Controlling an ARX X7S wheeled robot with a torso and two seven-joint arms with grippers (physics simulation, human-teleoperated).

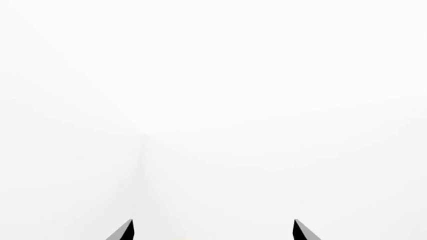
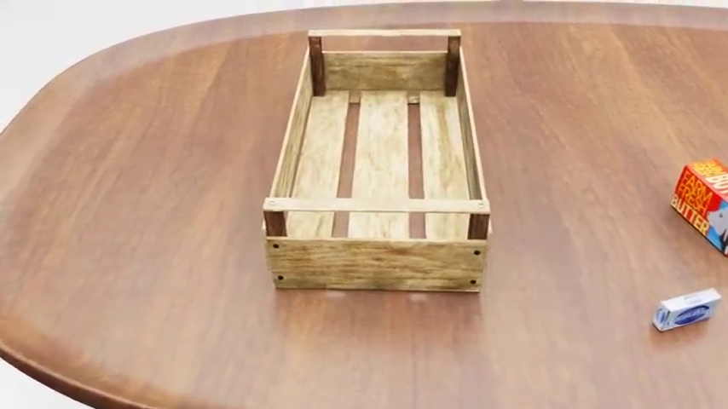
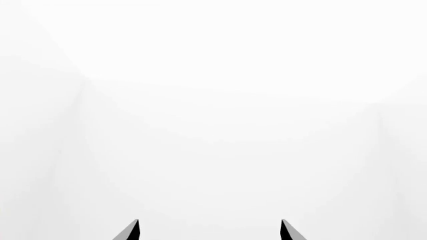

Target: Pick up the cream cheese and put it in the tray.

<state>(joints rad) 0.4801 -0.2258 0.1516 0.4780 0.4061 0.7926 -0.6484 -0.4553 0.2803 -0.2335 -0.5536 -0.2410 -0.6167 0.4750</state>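
While tray [image 2: 379, 264] holds nothing | cream cheese [image 2: 687, 309] on table (right) | both pincers spread

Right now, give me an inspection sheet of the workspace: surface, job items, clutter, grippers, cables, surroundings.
Surface: brown wooden table with rounded edge.
Job's things: cream cheese lies on the table at the right, outside and apart from the tray; tray holds nothing.
Clutter: butter box at the right edge, partly cut off.
Grippers: left gripper open, holding nothing; right gripper open, holding nothing; both face blank white, neither shows in the head view.
Cables: nothing seen.
Surroundings: plain white background.
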